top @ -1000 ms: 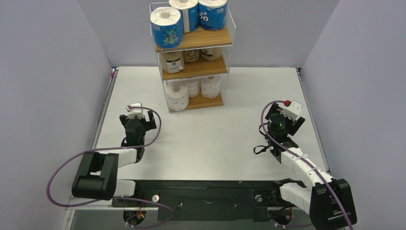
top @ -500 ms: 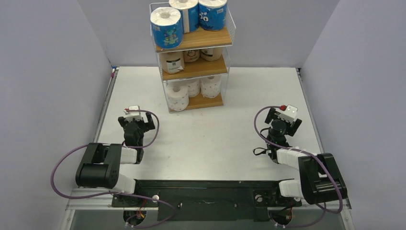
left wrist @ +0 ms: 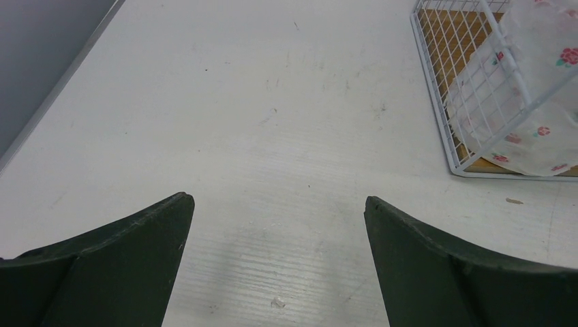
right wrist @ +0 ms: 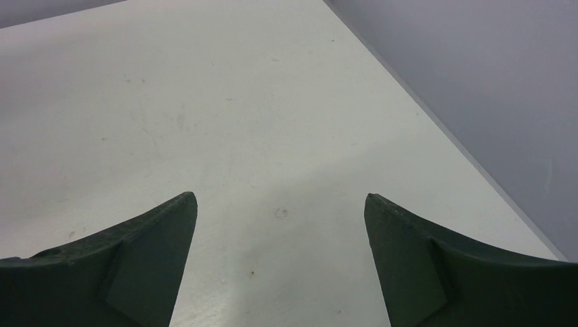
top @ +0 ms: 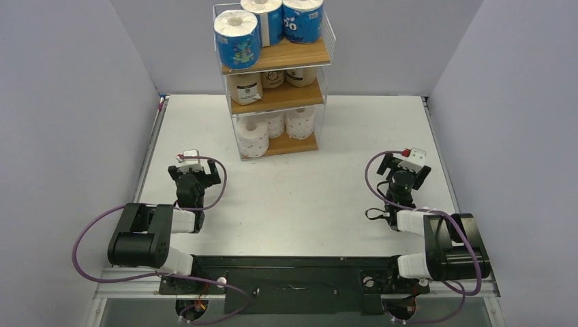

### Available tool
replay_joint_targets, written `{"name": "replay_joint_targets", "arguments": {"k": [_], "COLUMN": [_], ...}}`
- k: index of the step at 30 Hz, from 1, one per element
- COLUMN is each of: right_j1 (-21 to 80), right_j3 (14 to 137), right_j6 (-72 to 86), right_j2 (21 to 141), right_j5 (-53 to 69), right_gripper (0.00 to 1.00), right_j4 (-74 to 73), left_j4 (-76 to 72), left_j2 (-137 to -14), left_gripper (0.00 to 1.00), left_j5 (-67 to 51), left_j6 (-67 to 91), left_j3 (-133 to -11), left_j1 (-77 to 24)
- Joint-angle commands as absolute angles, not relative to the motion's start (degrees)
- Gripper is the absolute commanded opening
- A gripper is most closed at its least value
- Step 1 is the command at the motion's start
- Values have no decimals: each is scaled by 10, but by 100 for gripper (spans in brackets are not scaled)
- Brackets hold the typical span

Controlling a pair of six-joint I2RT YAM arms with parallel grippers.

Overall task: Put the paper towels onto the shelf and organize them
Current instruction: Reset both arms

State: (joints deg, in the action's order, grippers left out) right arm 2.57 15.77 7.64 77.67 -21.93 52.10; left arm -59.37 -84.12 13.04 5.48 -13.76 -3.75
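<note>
Nine paper towels (top: 236, 39) fill the shelf (top: 300, 54) at twelve o'clock — blue top, tan middle, white bottom. Left claw (left wrist: 276, 204), right claw (right wrist: 279, 201) — both spread wide, empty, above the desk (top: 307, 184).

This is a robotics lab test cell. Plain grey partition walls (top: 61, 102) box in a white counter (top: 293, 184) at 9, 12 and 3 o'clock. A left arm (top: 146, 235) and a right arm (top: 443, 245) are bolted to a black base plate (top: 293, 279) at 6 o'clock and trail purple cables (top: 88, 231). At 12 o'clock stands a small wire shelf (top: 300, 54) stocked with paper towels (top: 236, 37).
</note>
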Motion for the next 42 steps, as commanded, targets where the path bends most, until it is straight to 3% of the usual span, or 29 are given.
{"name": "replay_joint_targets", "arguments": {"k": [1, 42], "right_j1": [29, 5], "right_j3": [146, 154], "right_j6": [65, 72], "right_j2": [781, 783], "right_j5": [-188, -143], "right_gripper": [88, 89], "right_j4": [588, 577], "left_j4": [-622, -621], "left_j2": [-839, -840], "left_gripper": [96, 96], "left_j5": [118, 109], "left_j6": [52, 53], "left_j3": [-149, -149], "left_j1": [-35, -31]}}
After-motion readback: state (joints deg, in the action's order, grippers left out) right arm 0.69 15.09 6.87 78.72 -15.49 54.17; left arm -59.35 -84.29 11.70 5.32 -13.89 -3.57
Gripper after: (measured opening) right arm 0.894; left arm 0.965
